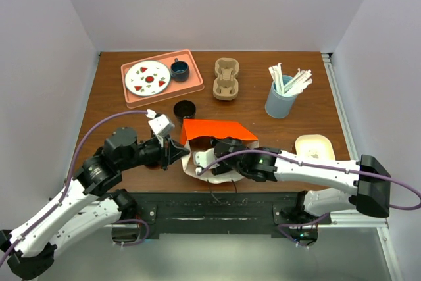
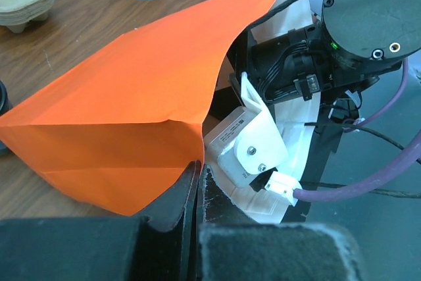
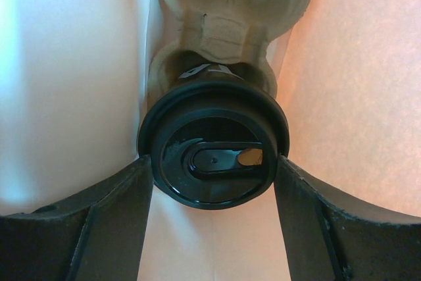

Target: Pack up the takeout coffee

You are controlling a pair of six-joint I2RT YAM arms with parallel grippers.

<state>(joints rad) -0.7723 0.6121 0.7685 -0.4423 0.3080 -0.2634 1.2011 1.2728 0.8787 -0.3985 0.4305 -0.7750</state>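
Note:
The orange paper bag (image 1: 217, 129) stands upright at the table's near edge, mouth up; it also fills part of the left wrist view (image 2: 125, 97). My left gripper (image 1: 179, 153) is shut on the edge of the bag's mouth (image 2: 199, 174). My right gripper (image 3: 214, 166) reaches inside the bag and its fingertips are hidden there in the top view. Its fingers (image 3: 112, 215) press both sides of the takeout coffee (image 3: 214, 153), a dark cup with a black sip lid. The cup sits in a pocket of a cardboard carrier (image 3: 223, 4) inside the bag.
A pink tray (image 1: 195, 87) at the back left holds a plate (image 1: 147, 77) and a dark mug (image 1: 179, 69). A second cardboard carrier (image 1: 226, 78), a blue cup of sticks (image 1: 281, 102), a lidless dark cup (image 1: 185, 108) and a cream object (image 1: 314, 146) stand around.

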